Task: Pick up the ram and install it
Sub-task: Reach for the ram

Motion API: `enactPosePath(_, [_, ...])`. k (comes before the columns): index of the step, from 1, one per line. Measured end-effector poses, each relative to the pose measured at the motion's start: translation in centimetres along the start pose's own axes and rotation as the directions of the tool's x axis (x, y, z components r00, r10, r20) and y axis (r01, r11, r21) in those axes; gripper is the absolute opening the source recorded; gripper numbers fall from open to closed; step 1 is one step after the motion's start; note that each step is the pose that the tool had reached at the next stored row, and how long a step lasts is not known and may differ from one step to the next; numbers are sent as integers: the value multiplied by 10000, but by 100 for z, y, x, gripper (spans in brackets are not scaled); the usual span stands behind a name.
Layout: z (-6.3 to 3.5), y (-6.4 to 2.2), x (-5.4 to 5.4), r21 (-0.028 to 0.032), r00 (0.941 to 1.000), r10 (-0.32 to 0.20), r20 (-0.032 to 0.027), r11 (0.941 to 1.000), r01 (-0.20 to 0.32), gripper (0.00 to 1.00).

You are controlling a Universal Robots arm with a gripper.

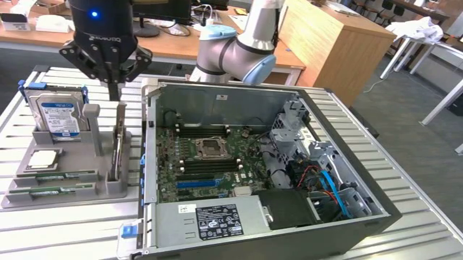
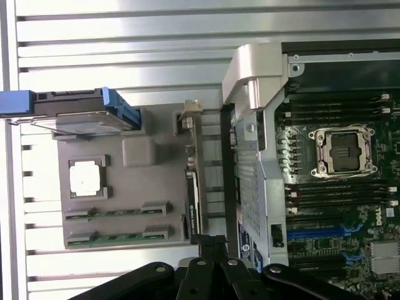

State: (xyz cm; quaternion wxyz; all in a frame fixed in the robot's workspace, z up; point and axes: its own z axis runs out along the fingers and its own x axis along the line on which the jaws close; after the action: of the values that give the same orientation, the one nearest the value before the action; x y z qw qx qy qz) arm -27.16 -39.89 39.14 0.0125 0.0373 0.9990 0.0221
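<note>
Gripper (image 1: 114, 81) hangs above the grey holder (image 1: 108, 187), fingers pinched together on nothing, just beside the open computer case (image 1: 304, 238). Ram (image 1: 54, 176) lies flat in a holder slot well below, near the processor chip (image 1: 42, 158) and hard drive (image 1: 59, 116).

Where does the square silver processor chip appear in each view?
Exterior view: processor chip on the grey holder, the exterior view's left.
Wrist view: processor chip between the hard drive and two flat ram strips.
Shared landmark: the hard drive with its blue frame.
</note>
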Motion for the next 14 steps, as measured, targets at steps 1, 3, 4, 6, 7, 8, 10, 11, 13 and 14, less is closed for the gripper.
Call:
enactPosePath(1, [0,-2,28,0,10000,1,0,10000,-1,10])
enactPosePath(3, [0,-6,83,0,10000,2,0,10000,-2,10])
enactPosePath(4, [0,-8,112,0,10000,2,0,10000,-2,10])
enactPosePath(6, [-1,-12,168,0,10000,1,0,10000,-1,10])
enactPosePath(7, [-1,-15,199,0,10000,1,0,10000,-1,10])
enactPosePath(8, [-1,-17,226,1,10000,0,0,10000,0,10])
enactPosePath(10, [-1,-21,281,1,10000,1,0,10000,-1,10])
enactPosePath(11, [-2,-23,308,1,10000,1,-1,10000,-1,10])
enactPosePath(13, [-1,-26,359,1,10000,2,-1,10000,-2,10])
enactPosePath(14, [-1,-28,381,1,10000,1,0,10000,-1,10])
